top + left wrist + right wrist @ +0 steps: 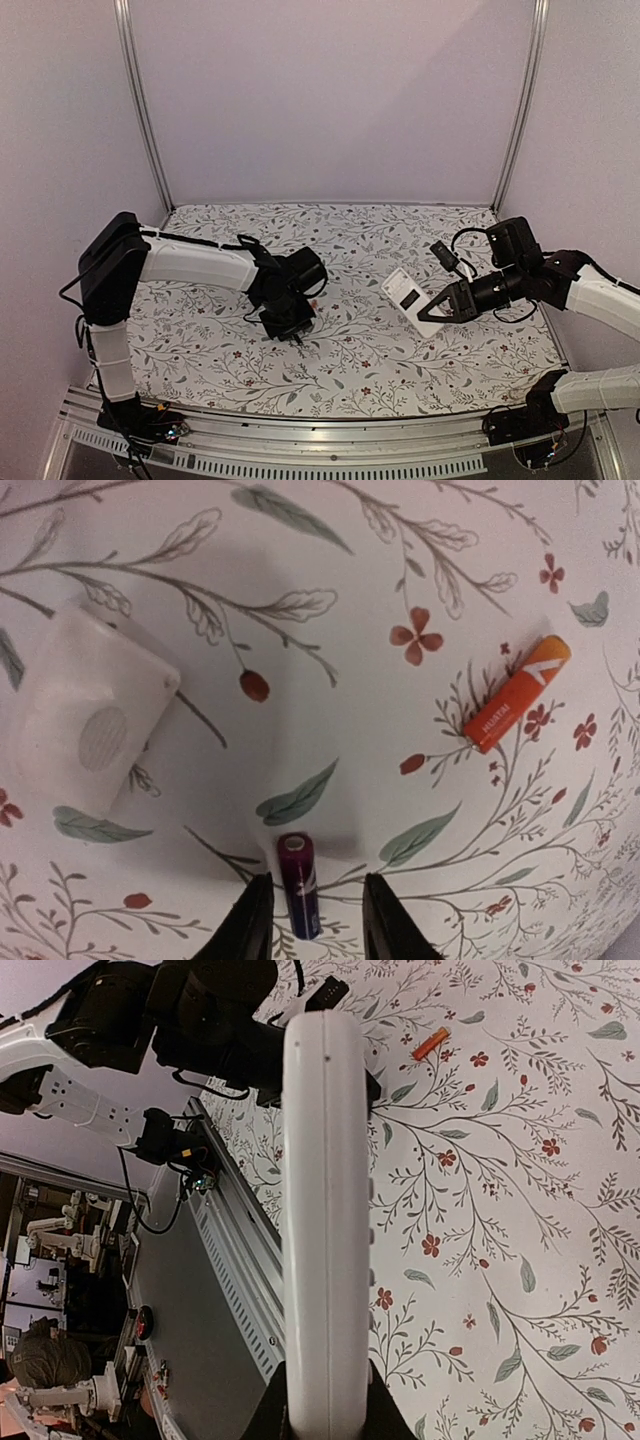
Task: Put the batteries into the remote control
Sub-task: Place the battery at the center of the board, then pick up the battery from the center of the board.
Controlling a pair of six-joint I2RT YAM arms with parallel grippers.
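Purple battery (298,885) lies on the cloth (330,730) between the left gripper (316,880) fingers, which are slightly parted and not gripping. Orange battery (517,693) lies nearby. We see the right gripper (322,1405) clamped on 1 remote control (322,1210), right of centre.

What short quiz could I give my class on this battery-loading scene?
1. True or false: the right tool grips the remote control.
2. What lies between the fingers of the left tool? A the remote control; B the dark battery; C nothing.
3. How many batteries lie on the table in the left wrist view?

Key
1. True.
2. B. The fingers stand on either side of it, apart from it.
3. Two: the dark battery and the orange battery.
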